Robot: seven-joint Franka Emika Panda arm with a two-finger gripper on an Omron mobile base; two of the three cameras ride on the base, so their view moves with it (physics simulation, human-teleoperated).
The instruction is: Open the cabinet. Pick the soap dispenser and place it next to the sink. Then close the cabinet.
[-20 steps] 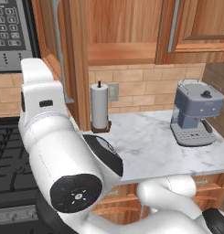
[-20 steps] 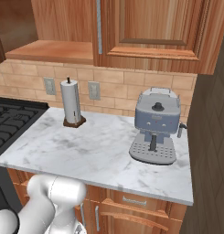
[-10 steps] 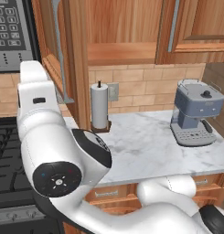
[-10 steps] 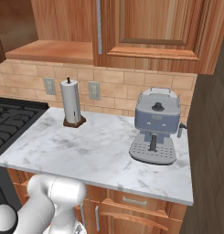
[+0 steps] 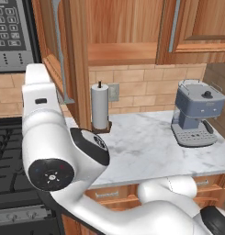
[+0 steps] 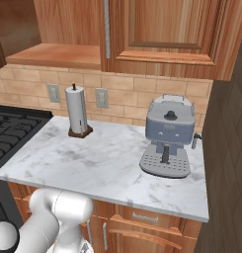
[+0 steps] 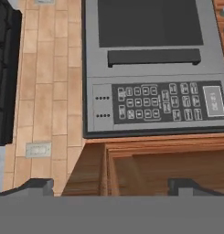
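Observation:
The cabinet [image 5: 123, 32] hangs above the counter with its left door [image 5: 52, 50] swung out toward me and its right door [image 5: 196, 23] shut. Its wooden shelf floor [image 6: 53, 53] shows bare where I can see it. The soap dispenser is out of view, and so is the sink. In the hand view my gripper [image 7: 111, 187] is open, with both dark fingertips [image 7: 36, 185] wide apart and nothing between them. It faces the raised wooden panel of the open door [image 7: 154, 164], just beside the microwave [image 7: 150, 68].
A white paper towel roll [image 5: 100, 108] stands on the marble counter [image 5: 141, 147] by the wall. A grey-blue coffee machine [image 5: 196, 114] sits at the counter's right end. The black stove [image 6: 14, 131] lies to the left. My white arm [image 5: 54, 156] rises in the foreground.
My arm has swung leftward, its big elbow joint sliding left in the left base view. The cabinet doors and the things on the counter have not moved.

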